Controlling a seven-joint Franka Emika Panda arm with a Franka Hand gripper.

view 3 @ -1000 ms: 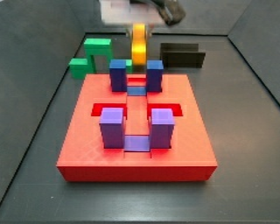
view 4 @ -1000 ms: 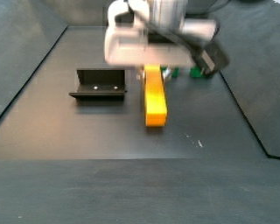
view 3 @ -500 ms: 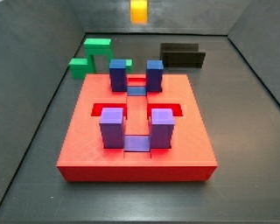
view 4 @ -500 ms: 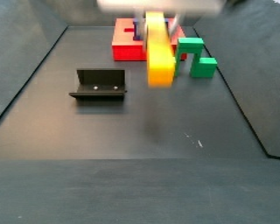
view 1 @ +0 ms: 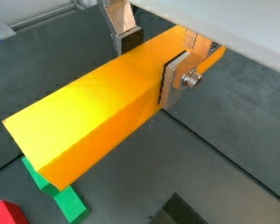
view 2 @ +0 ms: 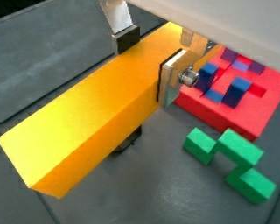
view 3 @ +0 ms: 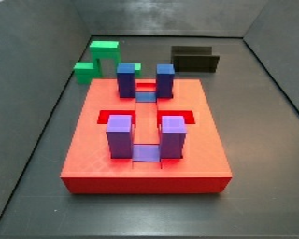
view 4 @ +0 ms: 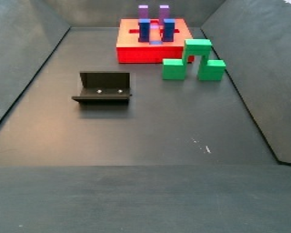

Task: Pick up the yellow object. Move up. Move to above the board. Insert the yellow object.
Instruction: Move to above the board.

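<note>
In both wrist views the gripper (view 1: pixel 150 61) (view 2: pixel 149 59) is shut on the yellow object (view 1: pixel 95 109) (view 2: pixel 90 118), a long smooth bar held high off the floor, with one silver finger (view 1: pixel 175 80) pressed against its side and the other behind it. The red board (view 3: pixel 90 161) (view 4: pixel 130 53) with purple and blue posts (view 3: pixel 121 135) lies on the floor; a wrist view shows it below, past the bar's end (view 2: pixel 241 118). Neither side view shows the gripper or the bar.
Green blocks (view 3: pixel 100 56) (view 4: pixel 191 60) (view 2: pixel 230 157) stand beside the board. The dark fixture (view 3: pixel 196 59) (view 4: pixel 102 88) stands apart on the grey floor. Sloping walls enclose the work area.
The gripper has risen with the yellow object, from just above the floor up out of both side views.
</note>
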